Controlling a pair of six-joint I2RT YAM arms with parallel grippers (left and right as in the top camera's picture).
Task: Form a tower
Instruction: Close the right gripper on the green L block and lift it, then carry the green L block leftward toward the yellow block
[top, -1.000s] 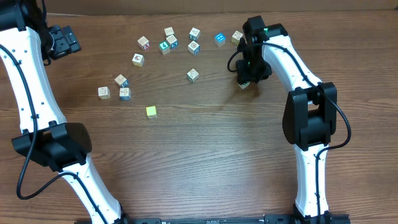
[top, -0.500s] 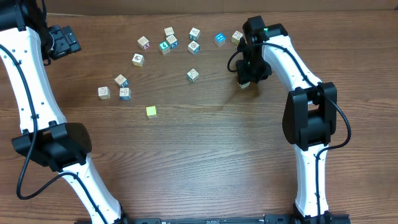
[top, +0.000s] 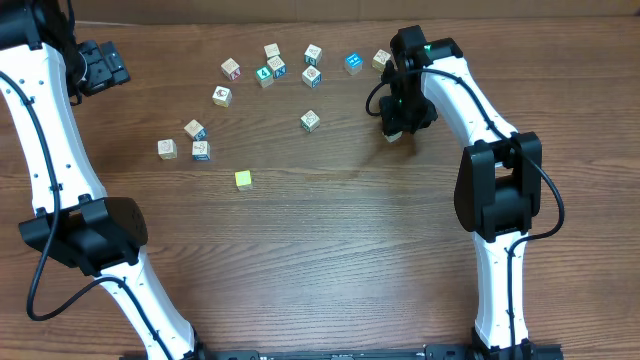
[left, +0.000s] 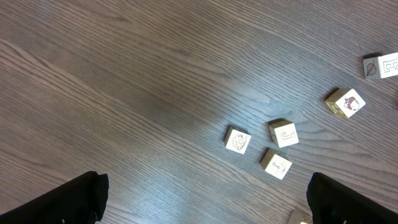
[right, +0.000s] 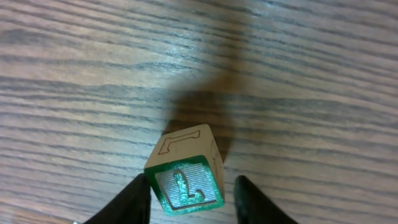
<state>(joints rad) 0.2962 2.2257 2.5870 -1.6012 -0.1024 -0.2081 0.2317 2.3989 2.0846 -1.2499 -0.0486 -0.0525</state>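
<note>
Tower block (right: 185, 163) sits upright, green L face toward the right tool (right: 191, 186), whose fingers flank it. It is not clenched yet. Open counter (right: 311, 74) lies beyond.

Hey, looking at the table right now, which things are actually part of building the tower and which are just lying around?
In the job now: pale wooden cube with a green letter L face, straddled by the right gripper, jaws not yet clamped.
Lying about: scattered pale wooden printed cubes, small yellow-green cube, idle open left gripper.
</note>
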